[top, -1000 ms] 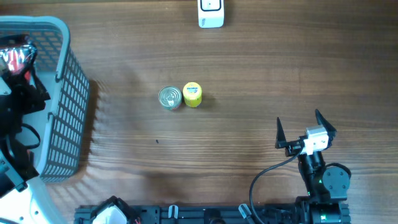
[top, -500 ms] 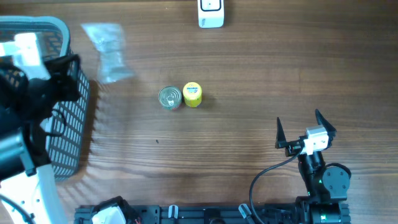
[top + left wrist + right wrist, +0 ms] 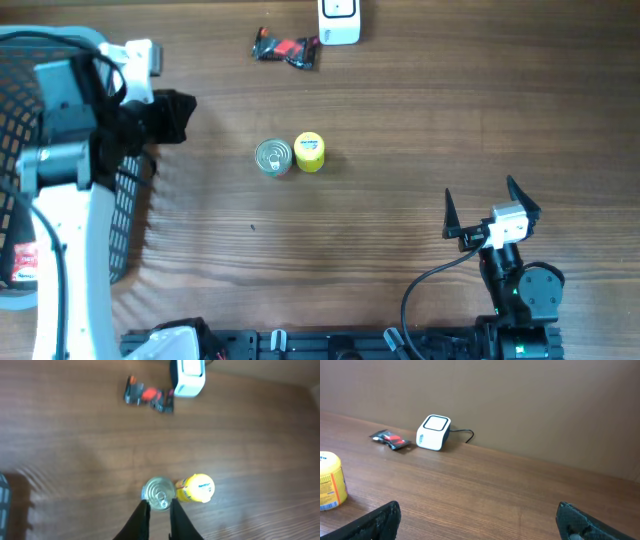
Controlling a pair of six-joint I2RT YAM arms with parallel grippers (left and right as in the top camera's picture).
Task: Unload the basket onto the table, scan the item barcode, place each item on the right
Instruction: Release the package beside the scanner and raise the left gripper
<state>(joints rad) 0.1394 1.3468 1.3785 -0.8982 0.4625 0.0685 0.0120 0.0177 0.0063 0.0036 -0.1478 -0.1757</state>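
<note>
Left gripper is clenched, fingers pressed together with nothing between them. We see it hanging over the table just right of the basket, its wrist camera looking down on the can and the yellow tub. Right gripper is spread wide and empty. It sits near the front right of the table, well apart from everything else.

Item: the small red-and-black packet lies flat on the table at the far edge, just left of the white scanner. From overhead we read the two as nearly touching. From the right wrist view we see a strip of bare wood between them. We can't make out a barcode on the packet, it's too small.

Mid-table: the can stands upright, pull-tab lid up, with the tub just to its right. We can't tell if their sides touch. Both are well apart from the packet and scanner. A dark cable runs off behind the scanner.
</note>
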